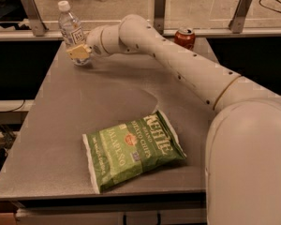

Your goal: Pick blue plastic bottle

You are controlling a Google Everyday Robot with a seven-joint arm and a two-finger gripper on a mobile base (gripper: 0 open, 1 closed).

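Blue plastic bottle (70, 28) stands upright at the table's (51, 139) far left corner, white cap on. My gripper (78, 52) sits right in front of its lower half, overlapping it; can't tell whether it's spread or closed. Red can (184, 37) at far edge, green chip bag (133, 149) lying near front.

Arm (178, 60) stretched forward-left, tool (78, 52) low at far left.

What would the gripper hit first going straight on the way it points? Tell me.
The blue plastic bottle, most likely. The gripper, at the table's far left corner, points left at the bottle and overlaps its lower part in the picture. Depth is unclear, so whether they touch cannot be told.
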